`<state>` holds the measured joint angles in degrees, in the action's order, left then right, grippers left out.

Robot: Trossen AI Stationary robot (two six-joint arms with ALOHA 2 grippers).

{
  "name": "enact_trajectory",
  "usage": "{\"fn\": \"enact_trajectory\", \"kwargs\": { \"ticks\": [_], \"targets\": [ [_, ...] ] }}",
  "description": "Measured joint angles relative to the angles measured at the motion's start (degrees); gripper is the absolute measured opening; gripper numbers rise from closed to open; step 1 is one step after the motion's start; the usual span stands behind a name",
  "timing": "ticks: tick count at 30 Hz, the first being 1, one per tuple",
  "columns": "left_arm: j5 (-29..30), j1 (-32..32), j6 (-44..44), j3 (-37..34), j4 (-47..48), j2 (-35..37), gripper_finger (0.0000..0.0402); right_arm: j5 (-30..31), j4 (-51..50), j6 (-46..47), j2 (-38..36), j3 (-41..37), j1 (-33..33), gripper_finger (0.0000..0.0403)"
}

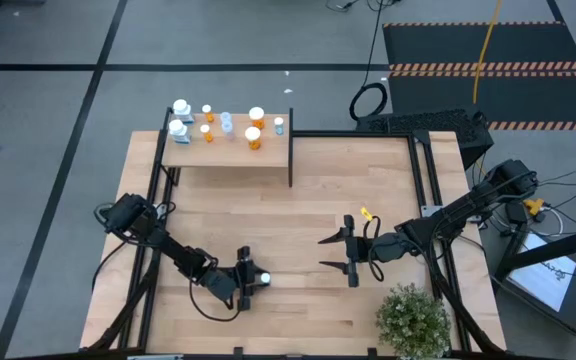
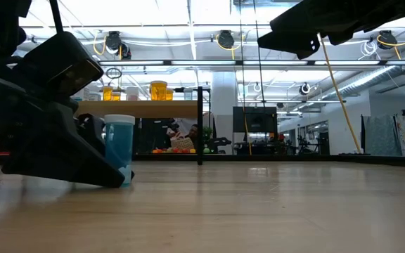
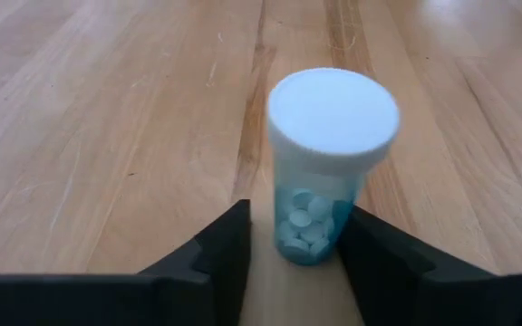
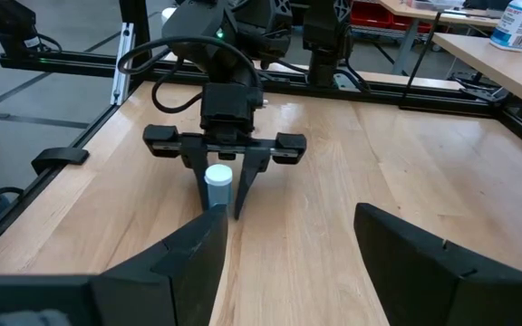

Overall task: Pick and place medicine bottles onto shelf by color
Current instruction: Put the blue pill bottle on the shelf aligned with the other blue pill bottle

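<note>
— Left gripper (image 1: 255, 279), low over the front of the light-wood tabletop (image 1: 298, 215): what sits between its dark fingers (image 3: 229, 244)?

— A pale blue, white-capped pill bottle (image 3: 326, 163), upright on the wood with its long axis vertical and cap up. A finger stands at each side of its lower body.

— And the right gripper (image 1: 336, 254)?

— Spread wide and holding nothing, well apart from the bottle, facing it.

— Anything obscured?

— The bottle's base shows between the fingers. Other bottles (image 1: 255, 128) stand on the small raised wooden shelf (image 1: 230, 152) at the far edge; their contents are too small to read.
</note>
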<state>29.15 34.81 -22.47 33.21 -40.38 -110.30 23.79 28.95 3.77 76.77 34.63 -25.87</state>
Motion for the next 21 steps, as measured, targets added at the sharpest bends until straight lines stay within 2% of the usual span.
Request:
{"fn": "enact_trajectory", "kwargs": {
  "ticks": [6,16,21],
  "targets": [
    [-0.17,0.04,0.48,0.0,-0.05,0.0,0.0129,0.04,0.0,0.0,0.0,0.0,0.0,0.0235],
    [0.42,-0.48,1.39,0.0,-0.35,0.0,0.0126,0.29,1.35,0.69,0.0,0.0,0.05,0.0235],
    [0.48,-0.55,1.8,0.0,-0.42,0.0,0.0115,3.39,3.26,4.33,0.0,0.0,0.65,0.0235]
  ]
}}
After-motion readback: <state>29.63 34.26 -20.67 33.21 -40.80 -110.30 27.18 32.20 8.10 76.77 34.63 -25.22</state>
